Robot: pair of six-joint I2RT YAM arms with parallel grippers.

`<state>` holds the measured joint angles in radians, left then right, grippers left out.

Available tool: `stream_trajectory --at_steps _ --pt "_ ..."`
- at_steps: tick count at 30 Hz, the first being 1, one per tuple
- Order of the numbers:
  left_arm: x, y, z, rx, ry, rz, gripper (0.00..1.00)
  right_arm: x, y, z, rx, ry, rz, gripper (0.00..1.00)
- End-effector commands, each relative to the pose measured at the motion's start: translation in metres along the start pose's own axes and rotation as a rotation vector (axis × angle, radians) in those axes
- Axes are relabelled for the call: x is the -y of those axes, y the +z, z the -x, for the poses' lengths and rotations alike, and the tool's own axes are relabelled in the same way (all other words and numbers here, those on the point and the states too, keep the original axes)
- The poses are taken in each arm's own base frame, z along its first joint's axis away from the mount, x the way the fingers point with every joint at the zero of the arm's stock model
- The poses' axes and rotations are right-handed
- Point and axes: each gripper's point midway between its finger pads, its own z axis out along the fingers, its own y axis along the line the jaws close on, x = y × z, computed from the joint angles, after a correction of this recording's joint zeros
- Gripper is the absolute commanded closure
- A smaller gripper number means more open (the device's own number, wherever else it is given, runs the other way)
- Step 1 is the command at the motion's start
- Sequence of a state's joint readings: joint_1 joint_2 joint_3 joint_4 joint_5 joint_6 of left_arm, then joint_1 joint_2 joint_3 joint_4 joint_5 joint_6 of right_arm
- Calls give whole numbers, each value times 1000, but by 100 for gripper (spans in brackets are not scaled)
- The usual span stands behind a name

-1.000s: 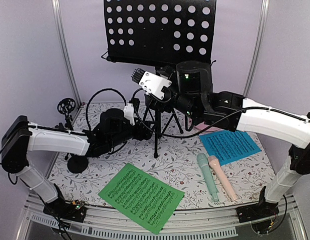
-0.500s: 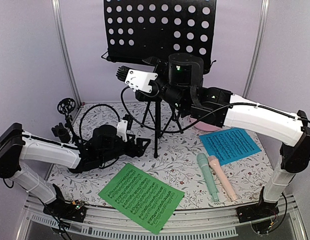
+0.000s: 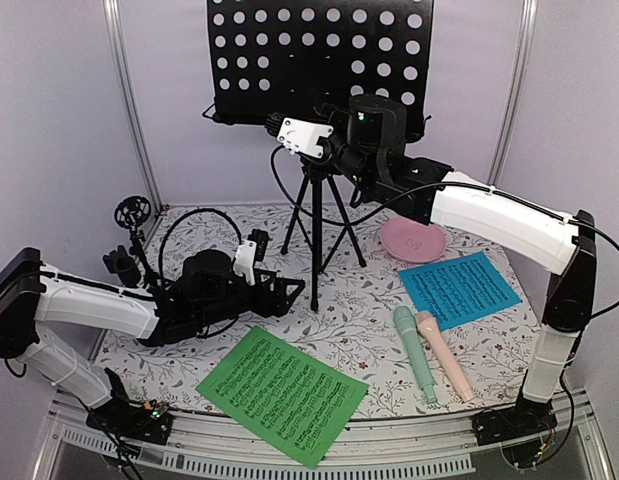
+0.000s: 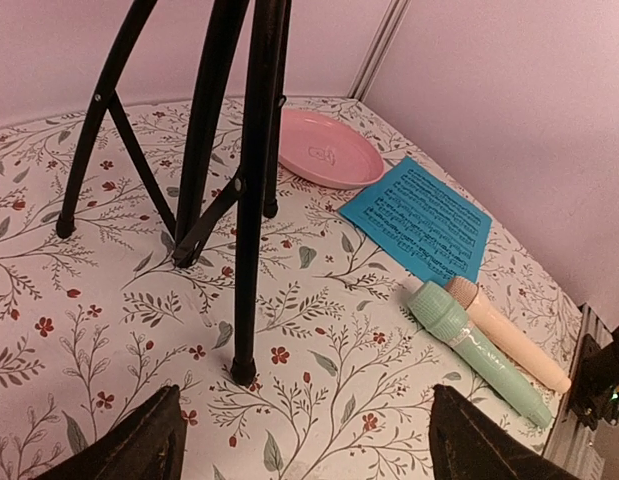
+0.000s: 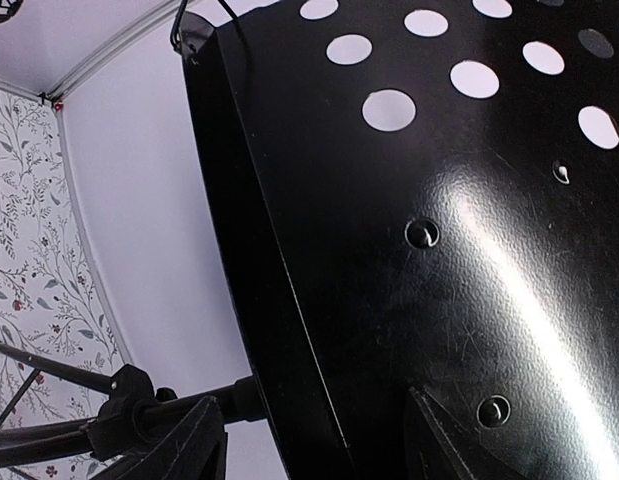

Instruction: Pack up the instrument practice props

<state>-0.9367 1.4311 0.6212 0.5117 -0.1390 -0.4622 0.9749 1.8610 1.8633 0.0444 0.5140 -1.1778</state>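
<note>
Lying just beside pink dish: blue page

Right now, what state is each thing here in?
Music desk: upright on its spread tripod.
Green page: lying flat.
Blue page: lying flat.
Mint-green microphone: lying down.
Pink microphone: lying beside it.
Pink dish: empty.
Left gripper: open, near the tripod's foot.
Right gripper: open at the music desk's edge.

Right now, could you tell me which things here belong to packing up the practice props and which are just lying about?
To pack:
music stand
green sheet
blue sheet
green microphone
pink microphone
black mic holder

Just lying about:
pink dish
</note>
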Motion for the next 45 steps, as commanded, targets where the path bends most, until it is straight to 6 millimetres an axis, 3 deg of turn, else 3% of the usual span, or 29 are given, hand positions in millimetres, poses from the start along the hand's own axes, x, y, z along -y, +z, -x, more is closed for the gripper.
stream_trajectory --at_steps 1,8,12,18,24,28,33,38,45 --pt "9 0 0 4 2 -37 15 2 7 -5 -5 -9 -17 41" --pt "14 11 -2 4 1 -57 16 -7 9 -11 -12 -42 -3 67" --pt "17 15 -4 1 -4 -71 16 -6 8 -12 -12 -55 -8 88" --pt "16 23 8 37 34 -49 16 3 7 -7 5 -50 -21 99" --pt "8 50 46 130 114 51 14 24 -4 11 34 -3 -44 100" --pt "7 70 72 167 153 27 13 40 -14 21 50 20 -63 100" --pt "-6 88 93 194 190 43 20 50 -19 27 62 40 -76 100" --pt "-11 103 94 202 249 71 27 59 -22 39 91 67 -89 100" --pt "-10 111 90 221 273 57 54 62 -25 41 101 82 -85 100"
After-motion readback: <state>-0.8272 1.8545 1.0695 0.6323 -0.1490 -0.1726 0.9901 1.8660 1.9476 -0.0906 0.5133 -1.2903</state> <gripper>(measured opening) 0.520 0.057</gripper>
